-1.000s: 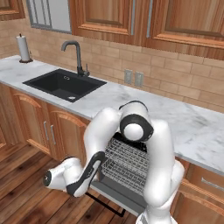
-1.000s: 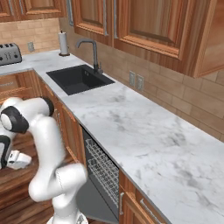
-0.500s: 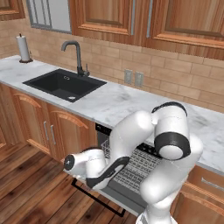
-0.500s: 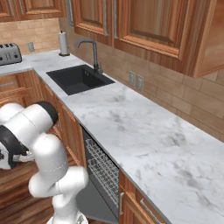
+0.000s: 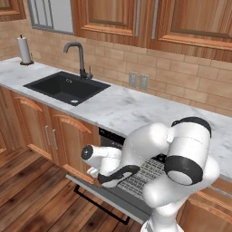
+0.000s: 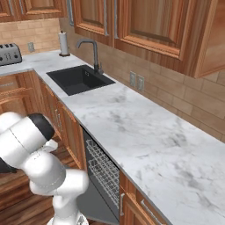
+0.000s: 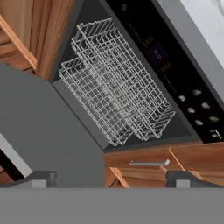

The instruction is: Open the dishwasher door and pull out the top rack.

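Hand view: door is down, its grey inner face filling the lower left of frame. Judged: first half of the task is done. Top rack sits mid-frame, upper of the two wire baskets, front edge about level with the lower one and both just at the cavity mouth; it looks not yet drawn out, so the pull is what's left.

Hand: two dark tips at the bottom edge, well apart, nothing between them, not touching the rack.

Left base view: door lies open at lower centre with its black bar handle below; wire grid visible behind the forearm. Right base view: rack shows in the opening under the marble surface.

Writing: control strip at upper right of hand view has small coloured marks and icons, too blurred to read. No brand seen.
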{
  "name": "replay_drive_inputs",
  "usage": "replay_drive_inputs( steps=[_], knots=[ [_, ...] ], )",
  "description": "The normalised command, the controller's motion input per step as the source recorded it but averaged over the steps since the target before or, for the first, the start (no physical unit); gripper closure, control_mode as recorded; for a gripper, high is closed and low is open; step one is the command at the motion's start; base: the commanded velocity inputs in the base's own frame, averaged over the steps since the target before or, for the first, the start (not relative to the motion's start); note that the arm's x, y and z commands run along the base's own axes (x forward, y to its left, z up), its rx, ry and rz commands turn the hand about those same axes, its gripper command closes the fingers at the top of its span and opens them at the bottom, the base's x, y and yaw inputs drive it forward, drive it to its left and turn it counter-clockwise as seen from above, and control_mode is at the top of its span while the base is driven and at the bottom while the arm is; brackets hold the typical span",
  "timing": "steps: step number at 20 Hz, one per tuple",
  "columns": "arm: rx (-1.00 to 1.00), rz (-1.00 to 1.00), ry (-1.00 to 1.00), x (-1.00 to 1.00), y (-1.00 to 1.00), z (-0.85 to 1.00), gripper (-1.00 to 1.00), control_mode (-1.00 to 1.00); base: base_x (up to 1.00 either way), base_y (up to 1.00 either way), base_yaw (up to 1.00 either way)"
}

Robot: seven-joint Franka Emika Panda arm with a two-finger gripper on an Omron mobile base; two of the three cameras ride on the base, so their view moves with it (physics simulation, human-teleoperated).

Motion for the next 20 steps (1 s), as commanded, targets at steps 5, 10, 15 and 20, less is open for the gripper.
replay_drive_inputs(
  steps=[5,10,15,20],
  knots=[
    [-0.14,0.01,0.0,0.42,-0.14,0.0,-1.0,-1.0,0.0,0.0,0.0],
    [-0.18,0.0,0.0,0.42,-0.03,-0.01,-1.0,-1.0,0.0,0.0,0.0],
    [-0.16,0.01,0.03,0.33,-0.02,-0.11,-1.0,-1.0,0.0,0.0,0.0],
    [-0.13,0.01,0.05,0.23,0.0,-0.21,-1.0,-1.0,0.0,0.0,0.0]
  ],
)
